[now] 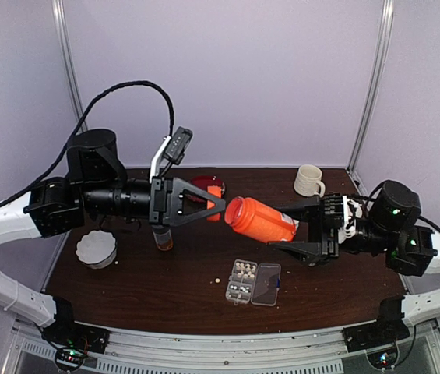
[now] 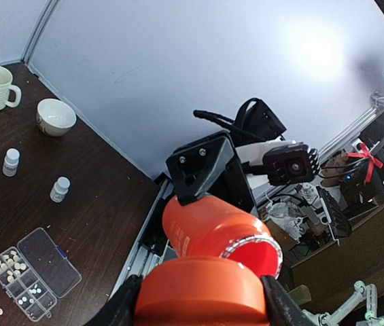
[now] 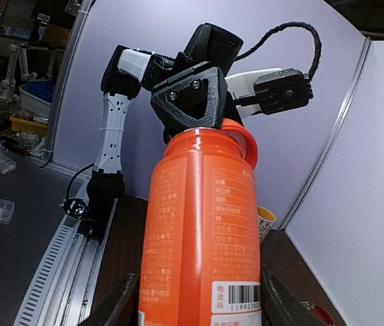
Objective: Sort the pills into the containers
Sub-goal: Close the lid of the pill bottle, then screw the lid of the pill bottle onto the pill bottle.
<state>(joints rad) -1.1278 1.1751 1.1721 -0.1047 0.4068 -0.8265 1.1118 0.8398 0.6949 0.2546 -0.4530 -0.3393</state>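
Top external view: my right gripper (image 1: pixel 294 227) is clamped around the base end of the orange bottle (image 1: pixel 260 220), holding it on its side in the air at mid-frame, its open mouth pointing left. My left gripper (image 1: pixel 212 204) is closed on the orange cap (image 2: pixel 202 293), which is off the bottle and just beside that mouth.

Below them, at lower centre, the organiser box (image 1: pixel 252 282) lies on the table (image 1: pixel 142 288) with its clear lid (image 1: pixel 267 284) folded open to the right. The pills (image 1: pixel 241 273) sit in its compartments (image 1: pixel 237 291); how they are divided I cannot tell. One loose pill (image 1: pixel 217 280) lies on the wood just left of the box.

In the left wrist view, a small white bottle (image 2: pixel 11 161) and a second white bottle (image 2: pixel 60 189) stand upright at the left, apart from the box.
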